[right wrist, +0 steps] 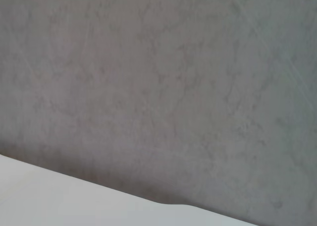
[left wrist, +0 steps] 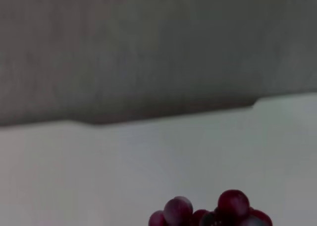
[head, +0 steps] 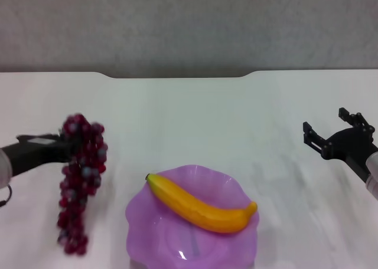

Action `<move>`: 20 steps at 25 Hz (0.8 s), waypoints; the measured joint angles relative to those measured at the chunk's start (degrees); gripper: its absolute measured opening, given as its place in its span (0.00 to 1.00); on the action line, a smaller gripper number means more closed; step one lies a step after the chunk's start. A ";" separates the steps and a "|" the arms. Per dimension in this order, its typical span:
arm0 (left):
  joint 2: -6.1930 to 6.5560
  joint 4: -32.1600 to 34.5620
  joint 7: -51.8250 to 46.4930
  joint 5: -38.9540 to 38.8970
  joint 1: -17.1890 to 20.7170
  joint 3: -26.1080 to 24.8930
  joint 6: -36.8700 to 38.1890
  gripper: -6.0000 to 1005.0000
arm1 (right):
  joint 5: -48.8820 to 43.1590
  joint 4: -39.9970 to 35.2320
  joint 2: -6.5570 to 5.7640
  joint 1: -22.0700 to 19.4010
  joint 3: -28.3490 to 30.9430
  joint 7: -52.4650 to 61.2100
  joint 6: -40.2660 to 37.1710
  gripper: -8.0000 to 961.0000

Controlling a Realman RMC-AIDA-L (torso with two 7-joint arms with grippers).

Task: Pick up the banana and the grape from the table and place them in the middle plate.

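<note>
Banana (head: 204, 210) is already lying in the middle plate (head: 142, 222) at lower centre, while the left hand (head: 66, 146) is holding the grape (head: 81, 183) at lower left and the right hand (head: 338, 129) is idling wide.

I'm seeing dark red-purple grapes (head: 81, 183), a yellow banana (head: 201, 208) on the translucent lilac plate (head: 142, 222), white table (head: 195, 121), my black grippers (head: 336, 136).

Head camera looks down – wrist cameras face the table's (head: 195, 115) far edge
</note>
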 joint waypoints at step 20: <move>0.05 4.90 28.87 -40.50 7.31 -12.31 -30.72 0.18 | 0.11 -0.27 0.04 -0.15 0.25 0.00 0.50 0.93</move>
